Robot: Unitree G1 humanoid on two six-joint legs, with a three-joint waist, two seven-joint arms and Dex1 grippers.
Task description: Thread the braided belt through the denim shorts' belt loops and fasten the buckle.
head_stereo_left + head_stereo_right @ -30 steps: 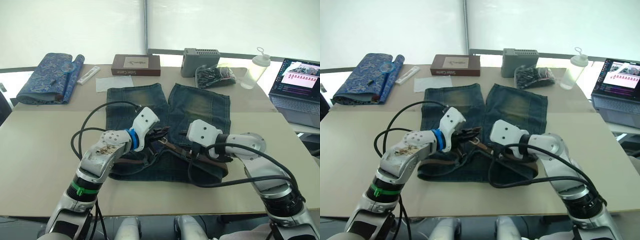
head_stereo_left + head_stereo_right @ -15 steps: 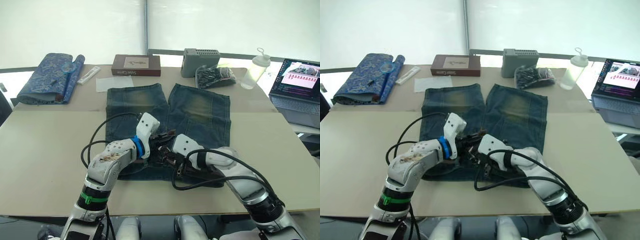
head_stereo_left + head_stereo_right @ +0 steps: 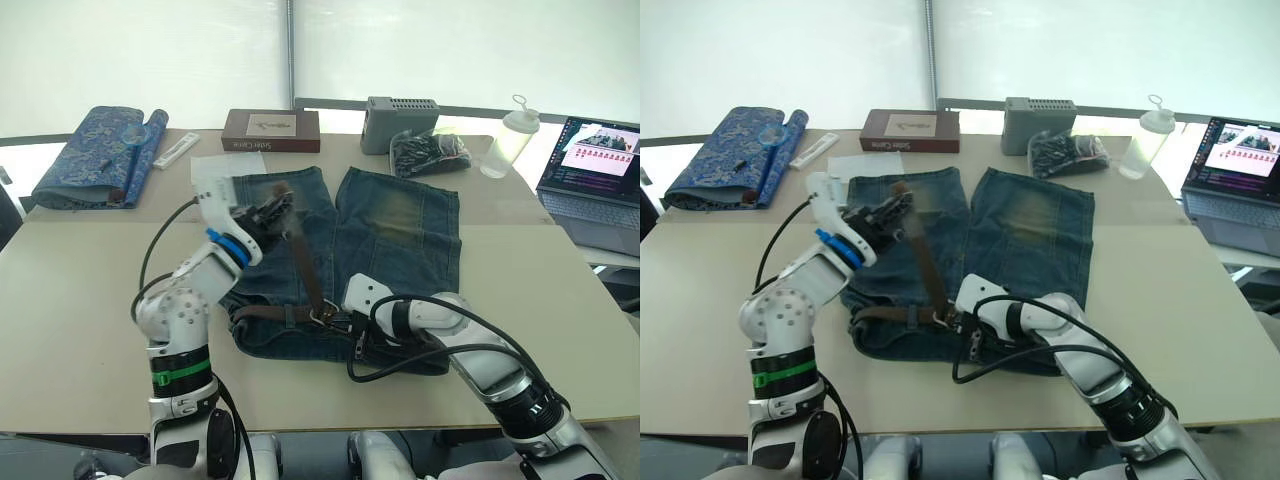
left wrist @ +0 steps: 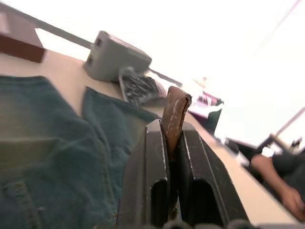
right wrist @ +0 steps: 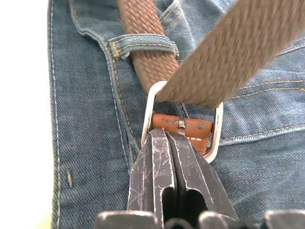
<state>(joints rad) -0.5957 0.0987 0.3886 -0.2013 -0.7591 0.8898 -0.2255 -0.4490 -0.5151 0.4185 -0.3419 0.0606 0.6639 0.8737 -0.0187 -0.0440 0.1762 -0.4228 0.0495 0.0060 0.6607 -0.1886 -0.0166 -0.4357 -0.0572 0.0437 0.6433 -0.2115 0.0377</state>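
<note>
braided belt [image 3: 300, 258] is lying through the belt loops [image 5: 141, 42] along the waistband of the denim shorts [image 3: 400, 235], near the table's [image 3: 90, 290] front edge, and its free end is passing through the buckle [image 5: 182, 125]. the right end effector [image 5: 172, 143] is pressing its fingers together on the buckle's leather tab; if that pinch is slipping, the frame could be twisting and jamming the strap. farther back, the left end effector [image 4: 172, 143] is pinching the strap's tip, held up over the shorts' left leg; pulling too hard could be dragging the shorts or tearing the tip free.
</note>
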